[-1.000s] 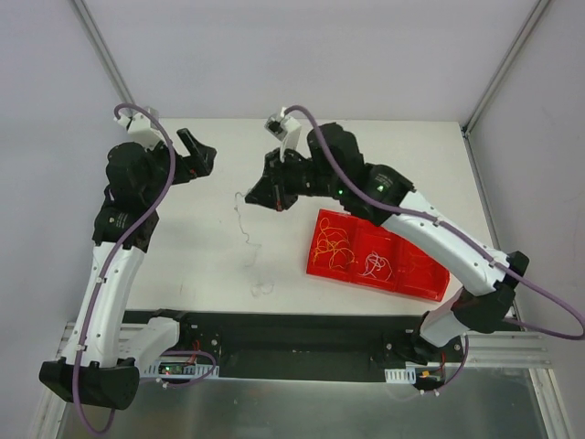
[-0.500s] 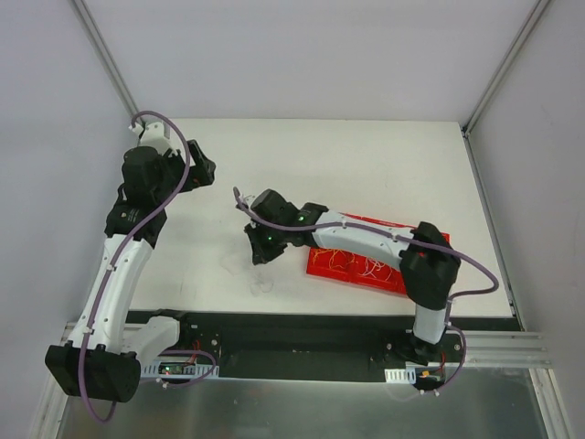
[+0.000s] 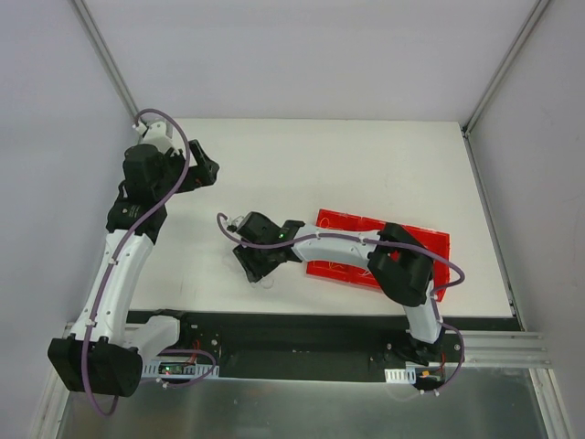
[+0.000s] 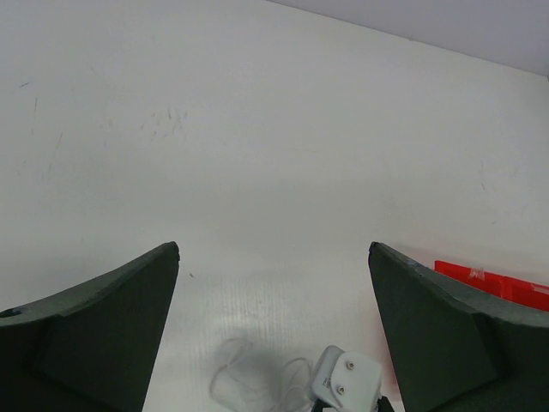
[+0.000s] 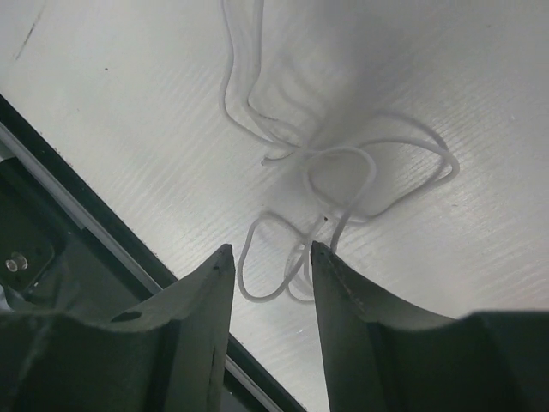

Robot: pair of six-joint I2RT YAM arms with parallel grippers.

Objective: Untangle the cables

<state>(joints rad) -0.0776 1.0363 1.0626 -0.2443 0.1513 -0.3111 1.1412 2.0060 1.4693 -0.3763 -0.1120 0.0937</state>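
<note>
In the right wrist view the white cable (image 5: 316, 154) runs out past the top edge, while from above the right gripper (image 3: 254, 265) covers nearly all of it, and the strands (image 3: 343, 261) in the red tray (image 3: 430, 240) are too small to separate, partly hidden under the right arm (image 3: 338, 245).

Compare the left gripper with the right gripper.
The left gripper has its fingers spread wide; the right gripper has them partly open. The left sits high above the table; the right hangs low over the white cable. Both have dark fingers and grip nothing.
</note>
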